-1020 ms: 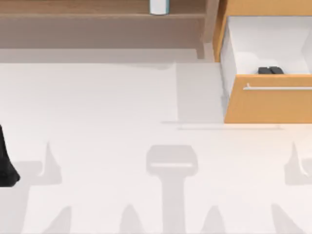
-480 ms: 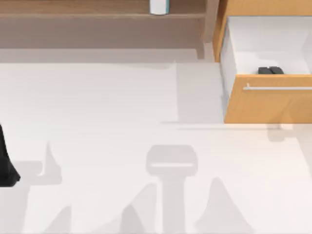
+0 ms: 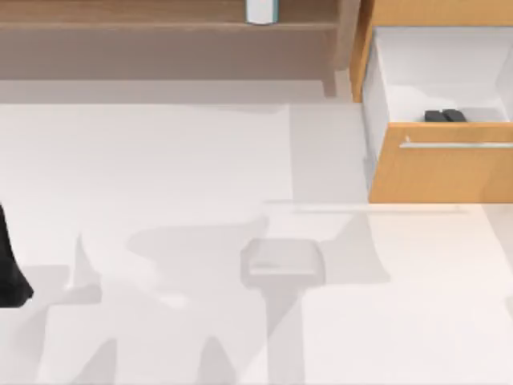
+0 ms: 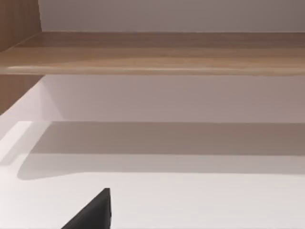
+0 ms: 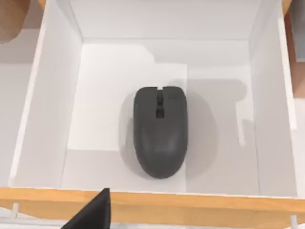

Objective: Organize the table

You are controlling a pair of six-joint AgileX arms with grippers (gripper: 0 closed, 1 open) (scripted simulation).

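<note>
The table [image 3: 160, 160] spreads bare in front of me, from the near edge to the shelf [image 3: 120, 24] at the far side. A mouse [image 5: 159, 131] lies inside the open drawer [image 3: 441, 168] at the far right. My right gripper looks down into that drawer from above; I cannot tell how its jaws stand. My left arm [image 3: 10, 265] sits parked at the left edge. I judge the mouse the thing to pick up, so next comes reaching down to it.
</note>
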